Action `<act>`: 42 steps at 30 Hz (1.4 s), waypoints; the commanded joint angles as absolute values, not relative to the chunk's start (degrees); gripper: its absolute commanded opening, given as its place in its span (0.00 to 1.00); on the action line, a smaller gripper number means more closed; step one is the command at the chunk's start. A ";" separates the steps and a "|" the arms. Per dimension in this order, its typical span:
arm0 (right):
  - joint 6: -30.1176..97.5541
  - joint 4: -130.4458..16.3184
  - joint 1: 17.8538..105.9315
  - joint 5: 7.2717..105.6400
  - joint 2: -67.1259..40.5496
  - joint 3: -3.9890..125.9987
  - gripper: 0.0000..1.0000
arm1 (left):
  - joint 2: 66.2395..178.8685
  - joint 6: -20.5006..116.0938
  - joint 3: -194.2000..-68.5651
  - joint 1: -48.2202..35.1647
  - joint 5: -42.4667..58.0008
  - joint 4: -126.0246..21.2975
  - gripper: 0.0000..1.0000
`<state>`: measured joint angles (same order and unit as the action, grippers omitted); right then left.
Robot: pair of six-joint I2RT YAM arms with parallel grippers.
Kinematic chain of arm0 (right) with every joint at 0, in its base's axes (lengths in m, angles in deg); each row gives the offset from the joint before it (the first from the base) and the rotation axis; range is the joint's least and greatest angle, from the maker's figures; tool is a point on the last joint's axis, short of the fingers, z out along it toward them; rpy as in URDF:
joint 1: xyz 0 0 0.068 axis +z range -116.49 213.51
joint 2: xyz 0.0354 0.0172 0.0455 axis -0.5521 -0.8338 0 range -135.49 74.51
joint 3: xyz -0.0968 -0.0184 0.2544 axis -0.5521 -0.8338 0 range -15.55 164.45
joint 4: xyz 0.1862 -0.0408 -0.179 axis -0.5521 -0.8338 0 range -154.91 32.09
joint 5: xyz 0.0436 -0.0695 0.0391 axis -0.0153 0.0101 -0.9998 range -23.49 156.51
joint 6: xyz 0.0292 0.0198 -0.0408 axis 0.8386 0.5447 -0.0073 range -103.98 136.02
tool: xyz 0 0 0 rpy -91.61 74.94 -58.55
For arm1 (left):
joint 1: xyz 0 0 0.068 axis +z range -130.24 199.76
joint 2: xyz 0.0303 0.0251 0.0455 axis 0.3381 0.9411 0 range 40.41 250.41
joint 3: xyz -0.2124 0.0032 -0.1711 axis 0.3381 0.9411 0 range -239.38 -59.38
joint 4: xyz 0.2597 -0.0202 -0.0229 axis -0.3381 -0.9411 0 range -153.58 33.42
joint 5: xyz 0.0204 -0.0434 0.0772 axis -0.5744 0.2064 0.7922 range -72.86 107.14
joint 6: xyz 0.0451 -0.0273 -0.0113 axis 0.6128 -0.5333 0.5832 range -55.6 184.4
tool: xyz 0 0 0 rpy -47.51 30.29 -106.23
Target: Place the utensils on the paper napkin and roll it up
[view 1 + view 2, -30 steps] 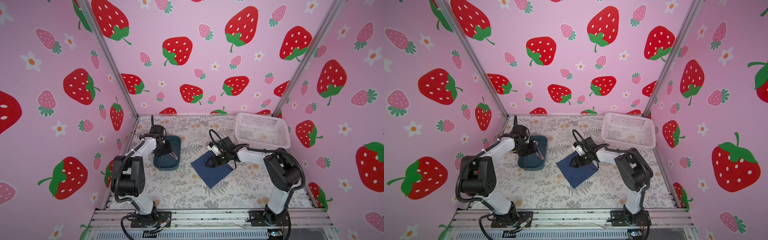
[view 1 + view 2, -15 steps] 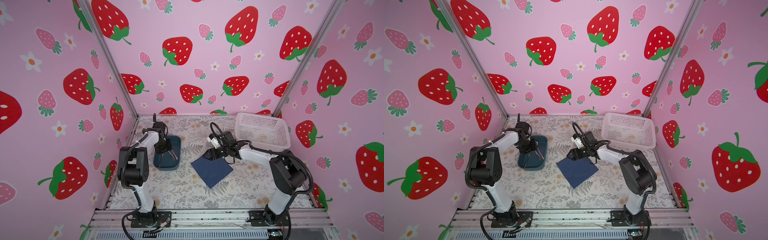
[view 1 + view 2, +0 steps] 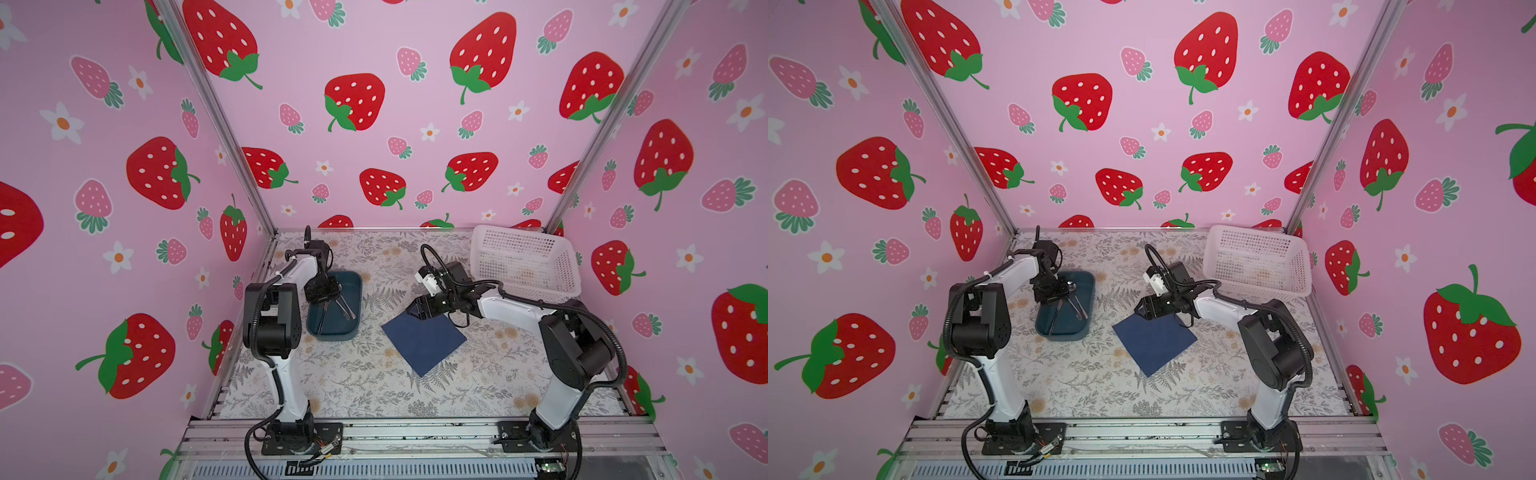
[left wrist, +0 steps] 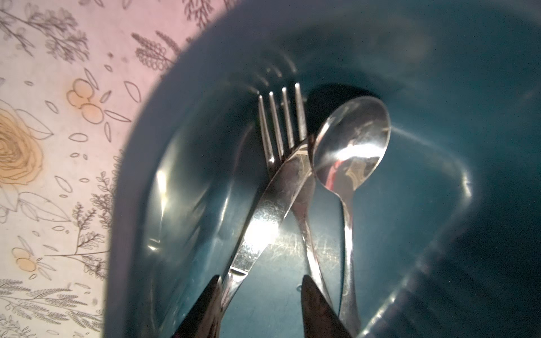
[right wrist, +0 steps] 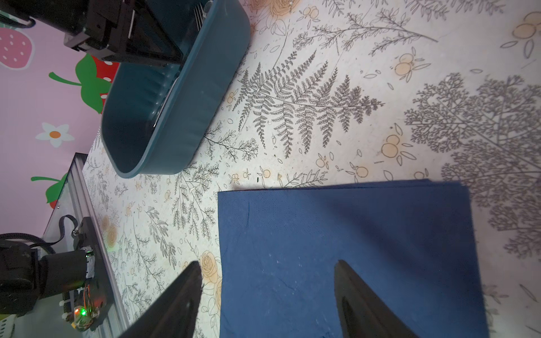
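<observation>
walls (image 3: 415, 50): pink, printed with red and paler pink strawberries, green leaves, small white flowers | table cover (image 3: 353, 386): off-white with grey ferns and pale orange blossoms | paper napkin (image 3: 424, 340): plain dark navy | tub (image 3: 332, 336): dark teal | utensils (image 4: 281, 190): shiny silver | basket (image 3: 511, 249): white mesh | robot arms (image 3: 515, 309): white and black

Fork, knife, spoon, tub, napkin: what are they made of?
Fork, knife and spoon: likely polished metal, mirror-bright with sharp reflections. Tub: seemingly glossy teal plastic, by its soft highlights and fine scratches. Napkin: matte navy paper, faint creases, layered edges.
</observation>
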<state>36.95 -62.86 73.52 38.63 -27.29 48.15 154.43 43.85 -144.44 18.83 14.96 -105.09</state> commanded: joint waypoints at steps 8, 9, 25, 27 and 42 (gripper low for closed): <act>36.94 -61.48 73.85 40.09 -27.57 50.07 0.73 | 155.59 38.21 -146.57 17.93 9.88 -104.93 0.37; 36.94 -61.43 73.83 40.06 -27.47 49.99 0.73 | 155.92 37.79 -146.67 17.88 9.67 -104.91 0.37; 36.94 -61.12 73.85 40.05 -27.33 50.24 0.74 | 160.29 38.07 -149.41 16.80 11.55 -106.55 0.29; 37.04 -61.16 73.82 40.01 -27.40 50.23 0.74 | 160.34 38.25 -149.45 16.62 12.09 -107.11 0.28; 37.73 -59.42 73.79 40.23 -26.51 48.74 0.74 | 155.99 37.10 -143.89 13.94 18.23 -102.93 0.25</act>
<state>37.45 -60.46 73.52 40.12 -27.85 49.33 158.06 38.21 -145.92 14.48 16.27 -103.46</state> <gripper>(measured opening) 0.743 0.248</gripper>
